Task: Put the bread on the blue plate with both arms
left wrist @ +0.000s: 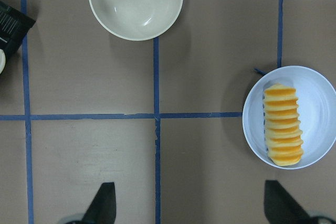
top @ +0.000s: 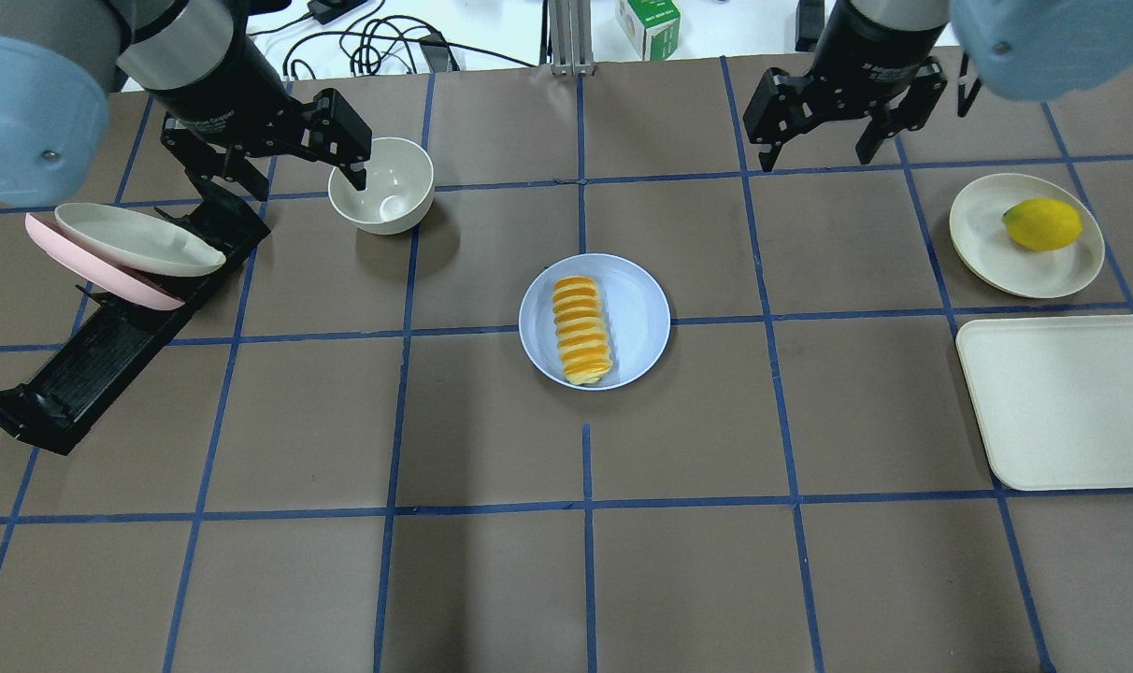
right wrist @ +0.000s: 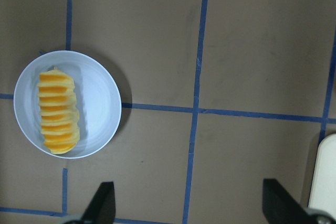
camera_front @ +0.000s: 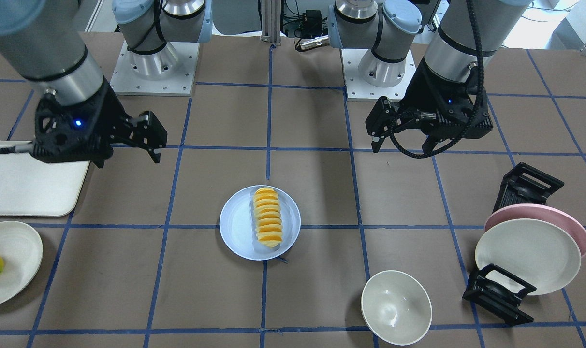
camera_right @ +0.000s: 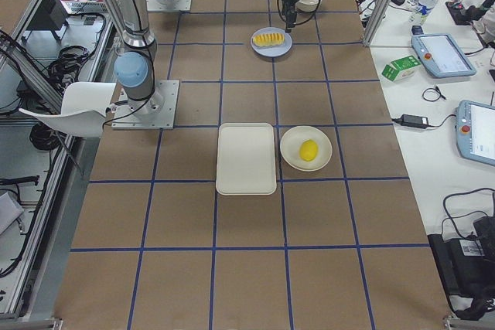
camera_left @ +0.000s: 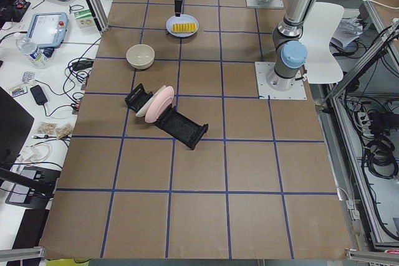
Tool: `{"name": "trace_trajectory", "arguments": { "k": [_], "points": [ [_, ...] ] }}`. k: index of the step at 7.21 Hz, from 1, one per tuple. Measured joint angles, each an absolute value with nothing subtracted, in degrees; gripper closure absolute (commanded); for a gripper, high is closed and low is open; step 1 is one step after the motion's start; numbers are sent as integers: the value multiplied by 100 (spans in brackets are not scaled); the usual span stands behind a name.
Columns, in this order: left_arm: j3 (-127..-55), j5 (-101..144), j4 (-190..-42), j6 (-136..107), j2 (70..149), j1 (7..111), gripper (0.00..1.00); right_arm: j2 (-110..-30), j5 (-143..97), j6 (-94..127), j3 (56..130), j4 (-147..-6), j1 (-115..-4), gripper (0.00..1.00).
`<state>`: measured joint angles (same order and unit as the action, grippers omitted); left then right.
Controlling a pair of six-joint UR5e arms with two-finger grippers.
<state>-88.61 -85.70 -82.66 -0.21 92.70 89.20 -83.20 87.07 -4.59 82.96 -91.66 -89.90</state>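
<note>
The bread [camera_front: 268,217] lies lengthwise on the blue plate [camera_front: 237,227] at the table's middle, a little to one side of the plate's centre. It also shows in the overhead view [top: 582,329] on the plate [top: 641,313]. My left gripper [top: 307,182] is open and empty, raised beside the white bowl, well away from the plate. My right gripper [top: 819,154] is open and empty, raised at the far side. The left wrist view shows the bread [left wrist: 282,125] ahead to the right of the left gripper [left wrist: 191,205]. The right wrist view shows the bread [right wrist: 58,113] to the left of the right gripper [right wrist: 189,205].
A white bowl [top: 382,184] stands by the left gripper. A black rack [top: 108,346] holds a pink and a cream plate [top: 127,241]. A cream tray [top: 1067,402] and a cream plate with a yellow lemon [top: 1041,224] lie on the right.
</note>
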Motion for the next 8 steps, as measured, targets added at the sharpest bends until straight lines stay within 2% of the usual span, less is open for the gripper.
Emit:
{"name": "trace_trajectory", "arguments": {
  "k": [4,8],
  "points": [
    [-8859,-8605,-8263,-185,9224,8946,0,-8614,8941,-396,8336,-8648,-8967,0],
    [-8859,-8603,-8262,-193,9207,8947,0,-8724,9039,-390,8362,-8737,-8959,0]
  ]
}}
